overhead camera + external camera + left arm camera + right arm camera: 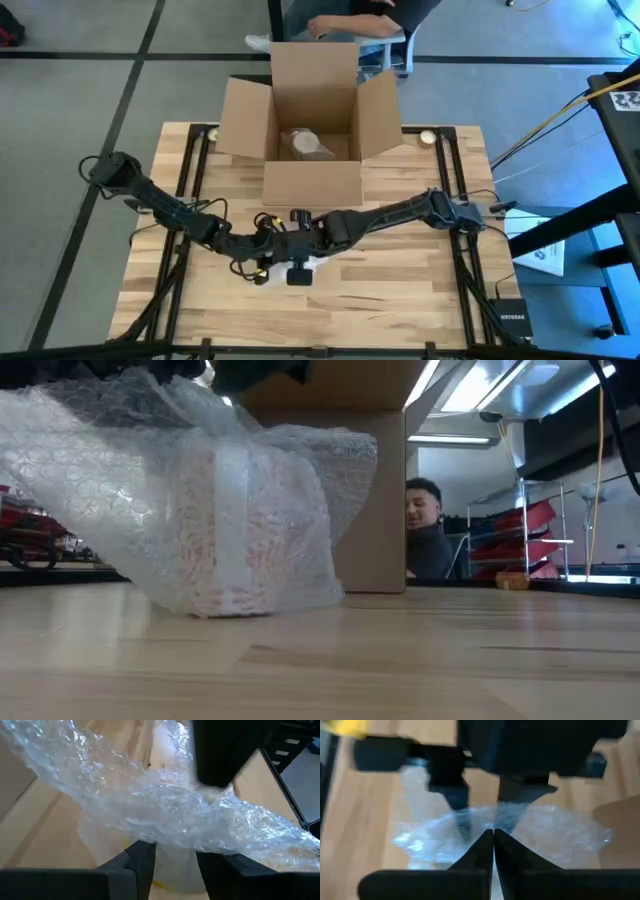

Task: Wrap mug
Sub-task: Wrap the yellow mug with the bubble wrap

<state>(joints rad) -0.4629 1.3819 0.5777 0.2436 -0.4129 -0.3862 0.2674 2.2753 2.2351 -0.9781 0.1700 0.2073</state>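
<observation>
Two arms meet at the middle of the wooden table (pixel 400 280), just in front of an open cardboard box (pixel 312 130). The box stands at the far side of the table with its flaps spread, and inside it lies one pale bundle (pixel 308 143) that looks like something already covered in clear wrap; what is under the wrap cannot be told.

The mug (pixel 245 530) stands upright on the table near the front of the box, under a loose sheet of bubble wrap (pixel 120 470) that is draped over it and trails off to one side. A reddish pattern shows faintly through the plastic.

The left gripper (pixel 175 862) is down at the mug with its fingers parted a little, and the wrap bunches between and above them; whether they actually pinch it cannot be told. The right gripper (pixel 493 842) faces it from the other side, fingers pressed together tip to tip at the edge of the wrap, seemingly nipping it.

A person (pixel 428 530) sits beyond the table, behind the box
</observation>
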